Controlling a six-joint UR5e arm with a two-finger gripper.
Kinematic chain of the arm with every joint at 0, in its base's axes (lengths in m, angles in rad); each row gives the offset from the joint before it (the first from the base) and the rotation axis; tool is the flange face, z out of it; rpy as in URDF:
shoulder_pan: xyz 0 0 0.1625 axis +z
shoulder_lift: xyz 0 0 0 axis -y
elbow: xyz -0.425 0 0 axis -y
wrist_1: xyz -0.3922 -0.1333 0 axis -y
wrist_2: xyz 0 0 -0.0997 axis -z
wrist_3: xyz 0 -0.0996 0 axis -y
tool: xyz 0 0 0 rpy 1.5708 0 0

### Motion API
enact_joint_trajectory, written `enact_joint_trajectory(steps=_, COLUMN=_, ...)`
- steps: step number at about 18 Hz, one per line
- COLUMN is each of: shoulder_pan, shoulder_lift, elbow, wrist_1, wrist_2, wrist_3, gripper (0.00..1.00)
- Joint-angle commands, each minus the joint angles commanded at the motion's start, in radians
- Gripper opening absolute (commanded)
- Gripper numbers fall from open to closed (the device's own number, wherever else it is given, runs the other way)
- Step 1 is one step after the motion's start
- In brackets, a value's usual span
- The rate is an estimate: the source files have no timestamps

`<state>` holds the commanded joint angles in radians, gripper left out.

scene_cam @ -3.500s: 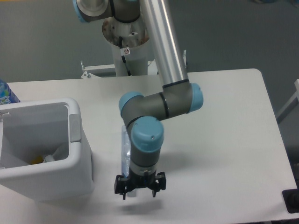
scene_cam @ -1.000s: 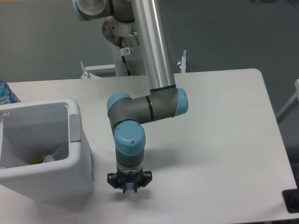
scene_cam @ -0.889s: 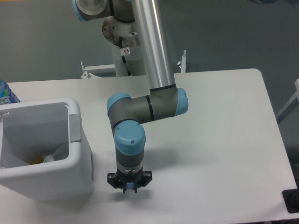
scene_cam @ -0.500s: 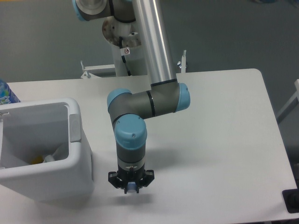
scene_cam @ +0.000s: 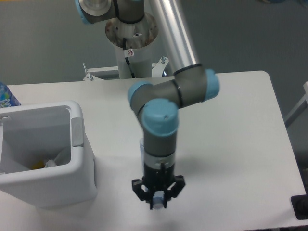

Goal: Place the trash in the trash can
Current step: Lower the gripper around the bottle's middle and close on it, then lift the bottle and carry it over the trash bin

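Observation:
My gripper (scene_cam: 158,196) hangs above the front of the table (scene_cam: 231,144), pointing down and shut on the flattened clear bottle (scene_cam: 157,206). The bottle's bluish end pokes out below the fingers. A pale strip of it shows beside the wrist, and the arm hides the rest. The white trash can (scene_cam: 83,166) stands at the table's left, well to the left of the gripper, with its grey tab (scene_cam: 77,132) facing the arm. Inside it lies a crumpled whitish wrapper (scene_cam: 58,157).
A blue-labelled bottle (scene_cam: 6,96) peeks in at the left edge behind the trash can. Something yellow (scene_cam: 36,166) lies in the bin. A black object (scene_cam: 300,207) sits at the table's front right corner. The arm's base (scene_cam: 129,43) stands behind the table.
The gripper closed on the bottle near the bin. It has since risen and shifted slightly to the right, carrying the bottle with it.

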<state>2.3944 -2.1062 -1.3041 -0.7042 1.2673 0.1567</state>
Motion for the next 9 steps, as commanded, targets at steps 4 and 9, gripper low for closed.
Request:
enact_joint_trajectory(steps=4, shoulder_pan=0.038, shoulder_lift=0.043, elbow=0.065, wrist_1=0.026, wrist_2=-0.069, wrist_3=-0.071, gripper=0.36)
enact_joint_trajectory(steps=9, shoulder_pan=0.040, shoulder_lift=0.071, elbow=0.132, wrist_1=0.031, wrist_2=-0.086, wrist_3=-0.127, gripper=0.36)
